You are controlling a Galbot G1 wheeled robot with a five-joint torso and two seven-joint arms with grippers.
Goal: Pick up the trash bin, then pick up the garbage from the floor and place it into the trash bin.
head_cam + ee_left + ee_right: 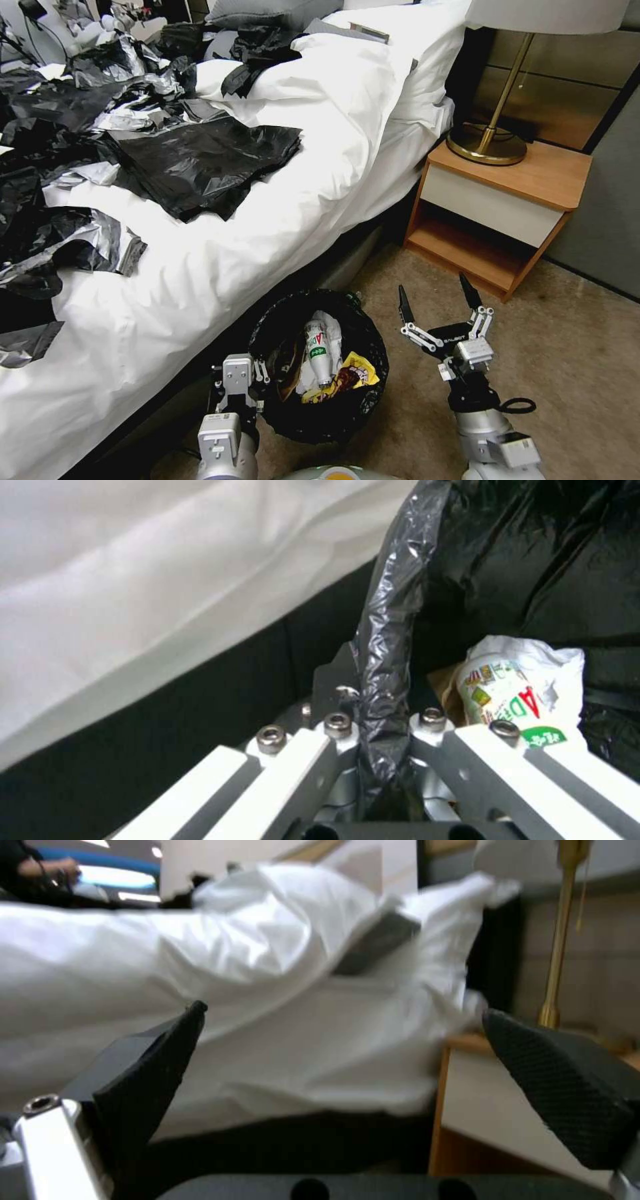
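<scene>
Bed (267, 220) with rumpled white bedding occupies the left, strewn with black plastic sheets (200, 160). Beside it stands a wooden nightstand (507, 200) bearing a brass lamp (493, 127). Beige carpet (573, 347) covers the floor. Wall panelling (567, 93) behind.

The left arm reaches forward from the lower left of the head view, its wrist level and the left gripper (257, 380) pinched tight on the near-left rim of the trash bin (333, 427), one of its fingers (347, 730) outside the rim and the other inside, the black liner squeezed between them. The right arm rises from the lower right with its wrist tipped upward, and the right gripper (437, 300) hangs in the air above the floor (567, 347), its two dark fingers (153, 1075) spread wide and holding nothing.
</scene>
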